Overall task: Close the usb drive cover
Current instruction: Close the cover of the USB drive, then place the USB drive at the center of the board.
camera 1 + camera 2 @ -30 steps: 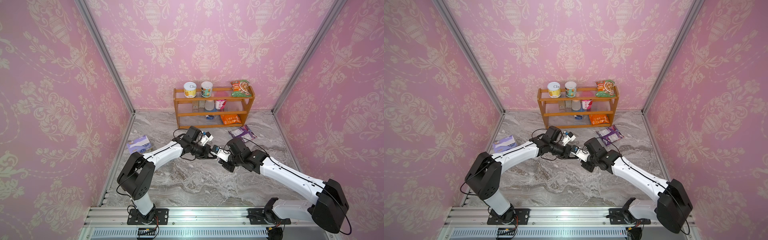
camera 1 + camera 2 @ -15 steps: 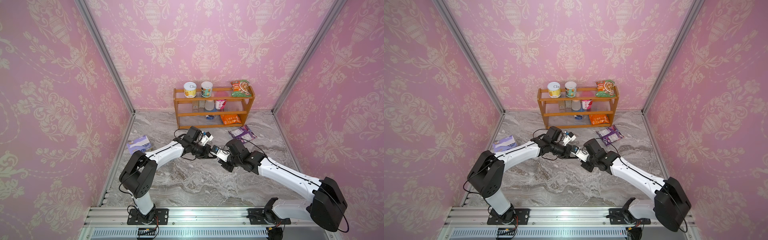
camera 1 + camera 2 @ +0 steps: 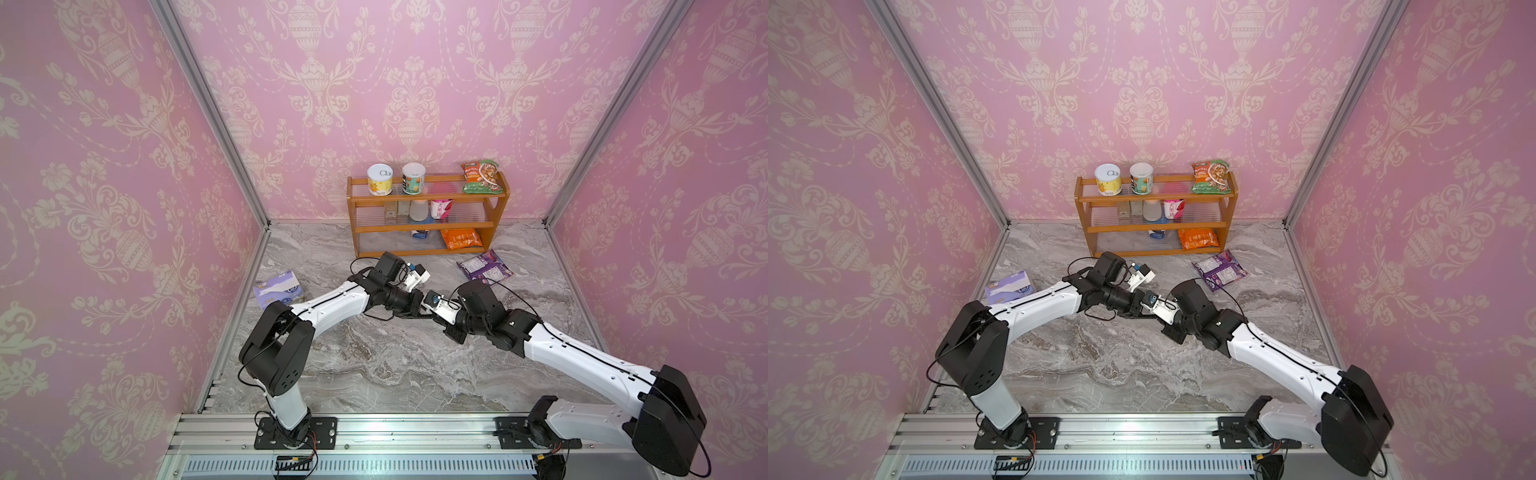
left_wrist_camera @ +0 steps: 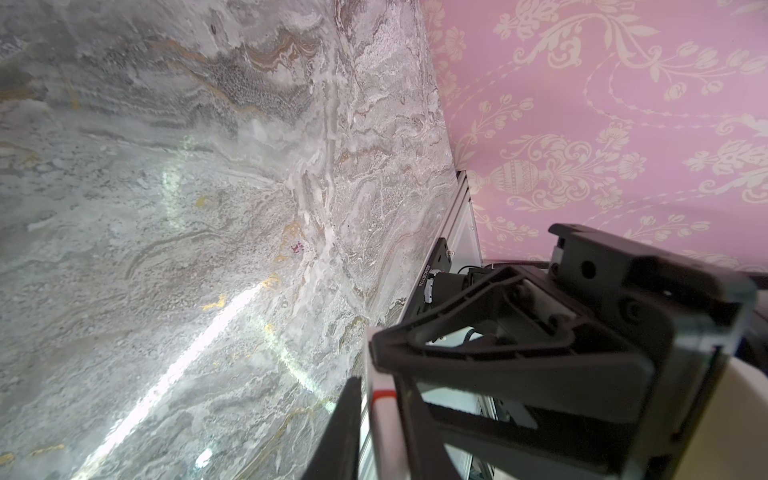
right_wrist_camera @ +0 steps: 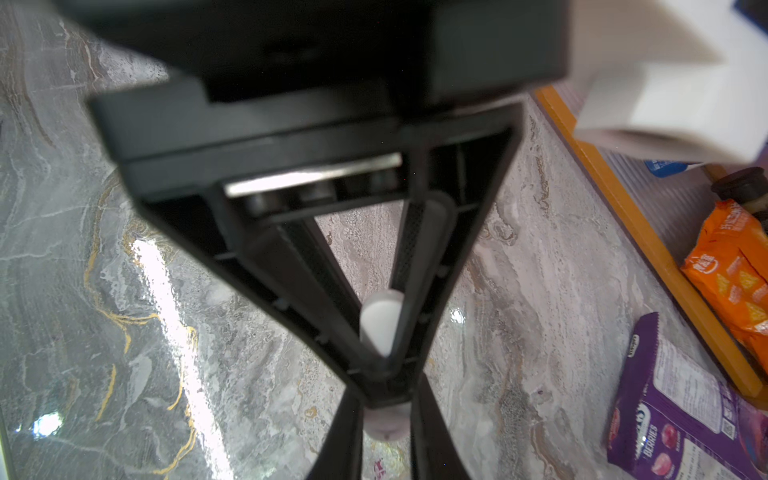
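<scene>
The usb drive (image 5: pixel 380 324) is held clear of the worktop (image 3: pixel 374 365), near its middle and in front of the shelf (image 3: pixel 424 227). It is caught between the two hands, which are met tip to tip. In both top views the drive is hidden by the fingers.

The right hand (image 5: pixel 384 417) is closed on one pale end of the drive, as is seen in the right wrist view. The other end, white and rounded, is seen between the fingers of the left hand (image 4: pixel 379 395). In the left wrist view a white length with a red band is seen there. Whether it is gripped by the left hand or only lies loosely between the fingers cannot be told.

Which part is the cover cannot be told either. No bare metal plug is seen in either wrist view, and the white parts are seen in one line, end to end. The cover is therefore judged to be on, or very nearly on. The join itself is hidden behind the fingertips, so full seating cannot be confirmed.

What is judged to be left is little: perhaps a last push, then the drive is to be released and set down.
</scene>
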Controlling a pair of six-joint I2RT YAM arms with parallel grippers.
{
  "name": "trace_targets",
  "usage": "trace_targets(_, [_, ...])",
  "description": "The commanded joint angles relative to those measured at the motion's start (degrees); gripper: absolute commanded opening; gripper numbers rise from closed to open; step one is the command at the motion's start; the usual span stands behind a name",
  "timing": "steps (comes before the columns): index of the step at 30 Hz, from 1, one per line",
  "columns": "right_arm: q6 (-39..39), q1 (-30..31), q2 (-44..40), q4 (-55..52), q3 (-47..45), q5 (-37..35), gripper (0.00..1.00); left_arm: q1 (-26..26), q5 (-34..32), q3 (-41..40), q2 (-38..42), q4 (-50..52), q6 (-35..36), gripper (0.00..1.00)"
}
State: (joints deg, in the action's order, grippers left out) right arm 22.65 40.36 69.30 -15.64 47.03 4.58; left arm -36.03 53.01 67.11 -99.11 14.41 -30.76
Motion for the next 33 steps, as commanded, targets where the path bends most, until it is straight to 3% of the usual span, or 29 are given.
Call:
trace_targets(1, [0.52, 1.37, -1.93, 26.21, 4.23, 5.47, 0.00, -7.29, 9.43, 0.65, -1.14, 3.14, 1.40, 0.28])
trace_targets(4, [0.44, 1.12, -1.57, 22.45, 4.40, 5.95, 0.00, -6.18, 7.01, 0.65, 0.18, 3.65, 1.11, 0.43])
trace_targets(8, [0.04, 0.51, -0.30, 17.95, 4.30, 5.30, 0.00, -2.56, 4.00, -0.68, 3.51, 3.69, -0.28, 0.54])
trace_targets(14, [-1.21, -1.00, 1.28, 12.78, 3.57, 7.08, 0.00, 7.02, 0.85, -5.49, 10.91, 1.50, -4.10, 0.66])
trace_targets(16, [-1.01, -1.07, 2.83, 10.51, 4.32, 7.59, 0.00, 10.35, 0.72, -7.53, 13.33, -1.15, -6.57, 0.76])
trace_targets(18, [-0.86, -1.25, 4.63, 8.79, 5.18, 8.10, 0.00, 13.08, 1.11, -9.51, 15.71, -4.64, -9.22, 0.79])
trace_targets(19, [-0.69, -1.26, 5.67, 7.92, 5.69, 8.36, 0.00, 14.50, 1.34, -10.55, 16.84, -6.34, -10.54, 0.89])
trace_targets(26, [2.33, -2.28, 16.71, -2.27, 15.20, 11.15, 0.00, 21.07, -6.07, -13.56, 21.92, -4.64, -11.63, 0.90])
trace_targets(33, [6.33, -2.31, 32.92, -20.31, 34.56, 12.35, 0.00, 24.72, -29.88, -17.33, 26.50, 5.12, -10.68, 0.90])
